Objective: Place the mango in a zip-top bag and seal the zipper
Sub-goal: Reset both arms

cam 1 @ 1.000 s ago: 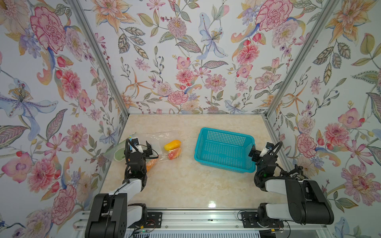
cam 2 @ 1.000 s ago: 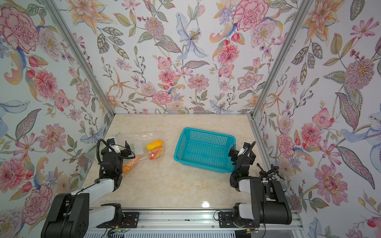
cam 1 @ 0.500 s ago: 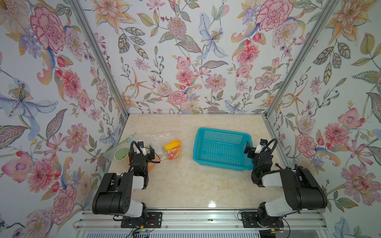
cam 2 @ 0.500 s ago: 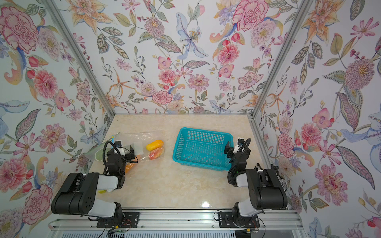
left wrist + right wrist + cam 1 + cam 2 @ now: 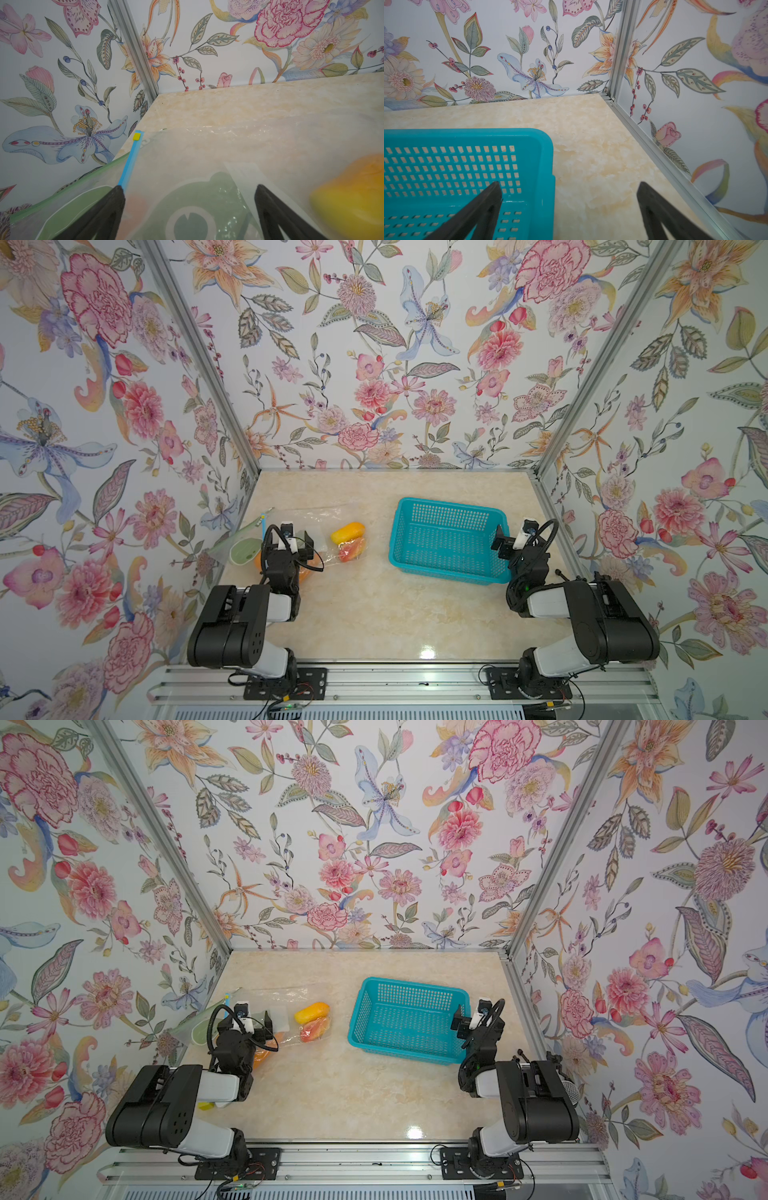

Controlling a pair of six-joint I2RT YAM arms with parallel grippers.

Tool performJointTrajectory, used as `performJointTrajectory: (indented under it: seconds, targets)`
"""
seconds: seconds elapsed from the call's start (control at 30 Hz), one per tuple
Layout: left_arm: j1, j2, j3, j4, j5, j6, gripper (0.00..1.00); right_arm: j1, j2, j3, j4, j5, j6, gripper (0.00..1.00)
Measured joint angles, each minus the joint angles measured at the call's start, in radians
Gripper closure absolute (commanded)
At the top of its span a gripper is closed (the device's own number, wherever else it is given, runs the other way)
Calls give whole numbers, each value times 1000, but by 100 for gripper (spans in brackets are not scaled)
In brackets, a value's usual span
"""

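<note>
Left end effector (image 5: 187, 189) is hanging wide open and empty, low over the zip-top bag (image 5: 187, 158). Right end effector (image 5: 569, 185) is gaping wide too, gripping nothing, straddling a corner of the teal basket (image 5: 467, 135). The bag is lying flat on the worktop (image 5: 249, 104), its blue zipper (image 5: 128, 164) running off from beside one fingertip to the yellow slider (image 5: 136, 136). The mango (image 5: 348, 532) is lying at the bag's clear edge; can't tell if it is inside.

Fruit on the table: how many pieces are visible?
4: yellow mango beside the basket; reddish fruit just nearer the arms; orange fruit partly under the left gripper; a yellow piece mostly hidden under the left arm. Others may be hidden.
</note>
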Motion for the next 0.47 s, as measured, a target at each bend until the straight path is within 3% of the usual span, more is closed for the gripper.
performJointTrajectory:
  seconds: [0.47]
  targets:
    - [0, 0, 0, 6, 0, 0, 1, 0, 0, 0, 0, 0, 0, 0]
